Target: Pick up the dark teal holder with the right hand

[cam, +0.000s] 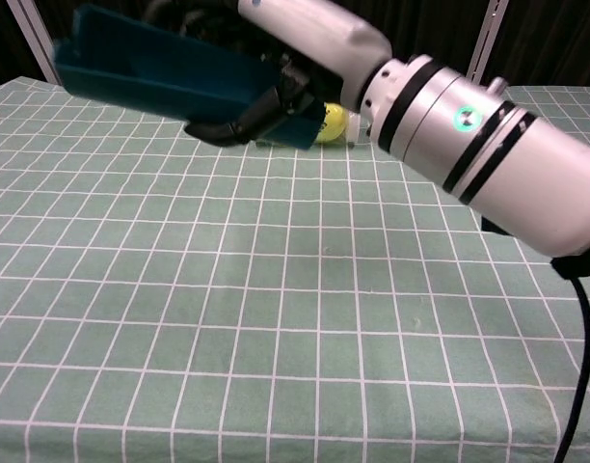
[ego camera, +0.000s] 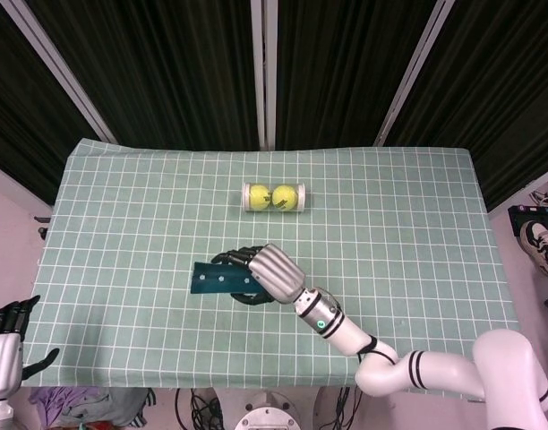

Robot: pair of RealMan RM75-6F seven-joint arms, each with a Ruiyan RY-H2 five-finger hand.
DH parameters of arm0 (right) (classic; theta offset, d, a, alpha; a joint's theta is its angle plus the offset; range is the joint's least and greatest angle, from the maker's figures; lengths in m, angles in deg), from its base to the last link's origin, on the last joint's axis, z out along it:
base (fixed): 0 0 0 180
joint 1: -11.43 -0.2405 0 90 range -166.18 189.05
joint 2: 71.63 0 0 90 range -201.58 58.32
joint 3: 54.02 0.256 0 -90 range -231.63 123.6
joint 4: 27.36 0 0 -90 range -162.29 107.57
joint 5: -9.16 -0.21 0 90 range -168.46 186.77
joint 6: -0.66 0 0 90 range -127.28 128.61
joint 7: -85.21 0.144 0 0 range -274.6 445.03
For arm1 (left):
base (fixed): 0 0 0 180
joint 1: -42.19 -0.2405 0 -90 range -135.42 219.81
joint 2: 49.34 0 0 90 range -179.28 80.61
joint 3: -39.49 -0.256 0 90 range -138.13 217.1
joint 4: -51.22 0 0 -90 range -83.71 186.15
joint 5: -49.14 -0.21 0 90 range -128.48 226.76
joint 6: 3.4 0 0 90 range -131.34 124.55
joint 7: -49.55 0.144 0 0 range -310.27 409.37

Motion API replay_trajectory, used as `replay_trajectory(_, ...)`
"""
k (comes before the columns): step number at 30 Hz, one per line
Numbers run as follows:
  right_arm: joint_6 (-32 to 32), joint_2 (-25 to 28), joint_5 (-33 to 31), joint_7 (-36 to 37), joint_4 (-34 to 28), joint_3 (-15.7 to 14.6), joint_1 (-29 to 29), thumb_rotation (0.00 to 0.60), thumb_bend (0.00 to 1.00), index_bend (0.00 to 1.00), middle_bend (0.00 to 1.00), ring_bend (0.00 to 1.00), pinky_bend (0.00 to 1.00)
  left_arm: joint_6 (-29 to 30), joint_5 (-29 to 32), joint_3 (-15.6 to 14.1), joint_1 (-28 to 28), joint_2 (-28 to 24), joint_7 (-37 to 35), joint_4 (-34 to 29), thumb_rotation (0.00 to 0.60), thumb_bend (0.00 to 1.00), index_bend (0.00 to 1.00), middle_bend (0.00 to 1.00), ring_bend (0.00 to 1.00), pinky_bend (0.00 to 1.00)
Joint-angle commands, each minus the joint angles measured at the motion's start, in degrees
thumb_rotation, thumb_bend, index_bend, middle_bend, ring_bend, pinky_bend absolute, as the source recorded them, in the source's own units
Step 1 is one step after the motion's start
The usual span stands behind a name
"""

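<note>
Right hand [ego camera: 261,273] grips the dark teal holder [ego camera: 222,278], fingers [ego camera: 236,259] curled over its far edge and thumb [cam: 227,128] under its near wall. Chest view shows the holder [cam: 170,75] lifted clear off the table, tilted, open side up, its left end higher than the end in the hand [cam: 295,48]. In the head view the holder sticks out to the left of the hand, over the middle of the green checked tablecloth [ego camera: 122,224].

The right arm [ego camera: 381,358] runs from the lower right corner toward the table centre; in the chest view the white forearm [cam: 488,154] with black bands fills the upper right.

A clear tube with two yellow tennis balls [ego camera: 273,197] lies on its side farther back on the cloth, well apart from the holder in the head view. Chest view only shows a bit of one ball [cam: 332,122] behind the hand.

Left hand [ego camera: 5,345] sits at the lower left corner, off the table edge, holding nothing, dark fingers [ego camera: 14,311] apart. Not seen in the chest view.

Black curtains [ego camera: 166,63] behind the table. Shoes [ego camera: 538,235] on the floor at the far right.
</note>
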Motion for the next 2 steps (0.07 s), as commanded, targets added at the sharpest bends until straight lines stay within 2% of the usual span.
replay_trajectory(1, 2.0, 4.1, 4.0, 1.4, -5.7, -0.5, 0.3, 0.6, 0.44, 0.6, 0.59, 0.46, 0.68, 0.1, -0.4, -0.1, 0.0, -0.1, 0.8, -0.9, 0.6, 0.09, 0.13, 0.19, 0.14, 0.18)
replay_trajectory(2, 1.6, 4.6, 4.4, 1.3, -6.3, -0.5, -0.1, 0.6, 0.44, 0.6, 0.59, 0.46, 0.68, 0.1, -0.4, -0.1, 0.0, -0.2, 1.1, -1.1, 0.6, 0.09, 0.13, 0.19, 0.14, 0.18)
